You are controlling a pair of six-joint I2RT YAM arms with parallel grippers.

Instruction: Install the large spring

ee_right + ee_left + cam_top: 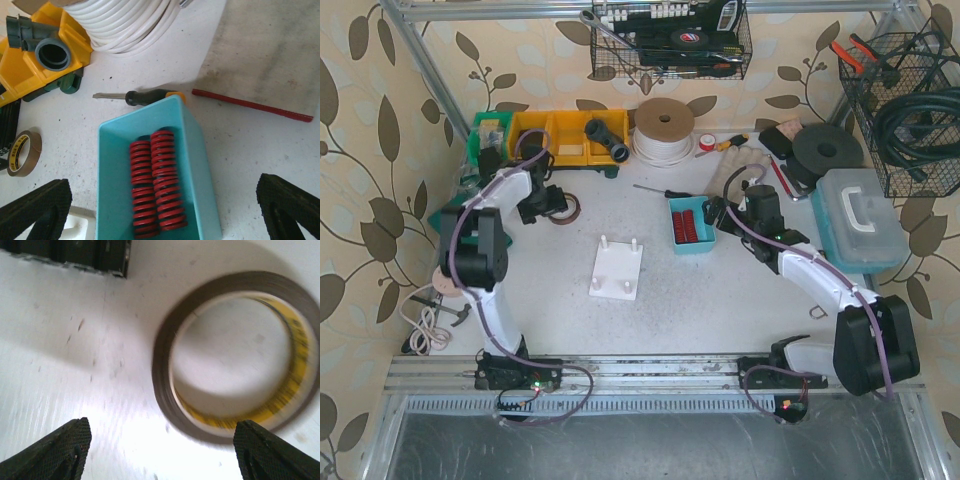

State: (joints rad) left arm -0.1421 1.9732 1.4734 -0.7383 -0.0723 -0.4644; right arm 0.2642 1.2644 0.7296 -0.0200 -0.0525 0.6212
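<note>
Red springs (155, 182) lie in two rows inside a teal bin (112, 200); I cannot tell which one is the large spring. My right gripper (162, 215) hangs open at the bin's right edge, toward its back, its fingers (37, 210) wide apart, holding nothing. A white base plate (618, 270) with upright pegs sits mid-table, left of the bin (692, 225). My left gripper (160, 455) is open low over the table, beside a brown tape roll (165, 365) with a yellow core. In the top view it (555, 203) sits far left and the right gripper (717, 215) is at the bin.
A screwdriver (145, 96) and a red rod (250, 105) lie just beyond the bin. A white hose coil (663, 130), yellow bins (560, 135) with a black pipe fitting (42, 47), and a grey toolbox (860, 215) line the back and right.
</note>
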